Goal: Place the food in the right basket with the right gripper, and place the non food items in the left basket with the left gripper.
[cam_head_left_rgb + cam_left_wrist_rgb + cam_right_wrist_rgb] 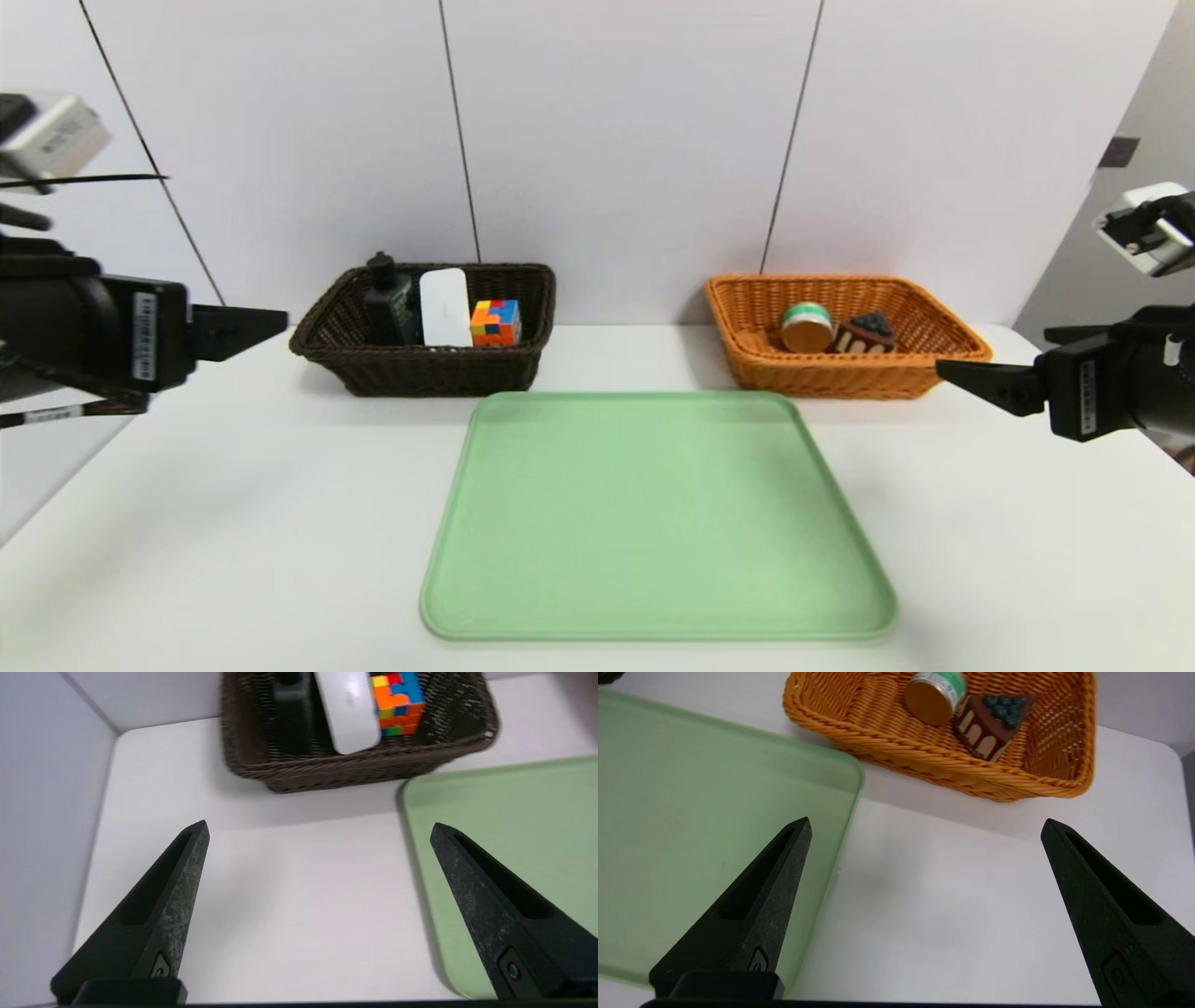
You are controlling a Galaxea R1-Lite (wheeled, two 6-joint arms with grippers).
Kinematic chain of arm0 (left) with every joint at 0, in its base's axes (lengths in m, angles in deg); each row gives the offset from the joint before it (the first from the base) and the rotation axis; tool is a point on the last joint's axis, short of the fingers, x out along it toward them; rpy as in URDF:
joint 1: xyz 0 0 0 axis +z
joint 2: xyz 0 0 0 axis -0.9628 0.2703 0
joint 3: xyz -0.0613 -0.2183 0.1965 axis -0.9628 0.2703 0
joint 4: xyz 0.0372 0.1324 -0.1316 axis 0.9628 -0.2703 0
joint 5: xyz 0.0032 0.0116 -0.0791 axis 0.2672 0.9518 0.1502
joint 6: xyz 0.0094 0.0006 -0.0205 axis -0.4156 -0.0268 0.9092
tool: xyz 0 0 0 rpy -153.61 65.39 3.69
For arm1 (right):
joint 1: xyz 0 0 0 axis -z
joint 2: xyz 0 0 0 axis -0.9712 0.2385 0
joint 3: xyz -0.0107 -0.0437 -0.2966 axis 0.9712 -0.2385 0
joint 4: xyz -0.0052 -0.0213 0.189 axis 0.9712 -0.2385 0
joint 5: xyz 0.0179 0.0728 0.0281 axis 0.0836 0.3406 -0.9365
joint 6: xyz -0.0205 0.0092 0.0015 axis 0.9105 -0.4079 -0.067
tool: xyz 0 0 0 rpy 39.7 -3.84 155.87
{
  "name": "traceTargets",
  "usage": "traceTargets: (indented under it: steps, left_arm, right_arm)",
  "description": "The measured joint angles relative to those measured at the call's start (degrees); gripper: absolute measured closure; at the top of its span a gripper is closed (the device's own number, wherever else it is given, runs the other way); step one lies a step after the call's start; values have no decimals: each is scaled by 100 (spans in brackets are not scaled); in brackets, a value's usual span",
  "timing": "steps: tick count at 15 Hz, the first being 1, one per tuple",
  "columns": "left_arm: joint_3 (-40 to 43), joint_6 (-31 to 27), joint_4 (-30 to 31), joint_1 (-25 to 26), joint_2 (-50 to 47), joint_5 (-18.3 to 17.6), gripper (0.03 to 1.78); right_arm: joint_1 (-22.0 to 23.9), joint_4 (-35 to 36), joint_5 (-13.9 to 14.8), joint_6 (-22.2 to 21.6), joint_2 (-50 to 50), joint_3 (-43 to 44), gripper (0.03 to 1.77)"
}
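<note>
Two end effectors hang at the near edges of the scene, both with fingers spread wide and nothing between them. The left end effector (pixel 319 828) hovers over bare worktop just beside the tray's left edge, and the right end effector (pixel 926 825) hovers over the worktop off the tray's right corner.

Between them sits a pale green tray (pixel 653 523), square-ish with rounded corners and a low raised rim, flat on the white worktop (pixel 233 523).

Further back are the baskets, well apart from each other, both just behind the tray's far corners. The dark brown basket (pixel 429 369) on the left is woven wicker and holds the non-food stuff: a black bottle (pixel 387 303) with a pump-style top standing at the left end, a white rounded slab (pixel 444 308) leaning next to it, and a puzzle cube (pixel 496 323) with orange, blue, yellow, red and green squares on the right. The bottle and slab look like they touch, can't say for sure.

The orange basket (pixel 840 373) on the right, same weave, has the food: a small can (pixel 807 328) lying on its side with a green and white label and gold end, and right beside it a slice of chocolate cake (pixel 865 334) with cream stripes and dark berries on top.

Behind it all, plain white wall panels (pixel 635 140) split by thin dark seams.
</note>
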Motion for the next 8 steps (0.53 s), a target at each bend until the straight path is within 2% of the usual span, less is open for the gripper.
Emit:
traceTargets:
  steps: [2,5,8]
  left_arm:
    - [278,-2,9,660,-540,20,13]
    - [753,-5,4,1588,-1396,30,12]
    - [1302,-63,-74,1902,-2393,26,12]
  right_arm:
    - [127,119,260,-154,-182,-134,10]
    - [538,628,373,-171,-610,-578,10]
    - [778,913,378,-179,-1285,-1143,10]
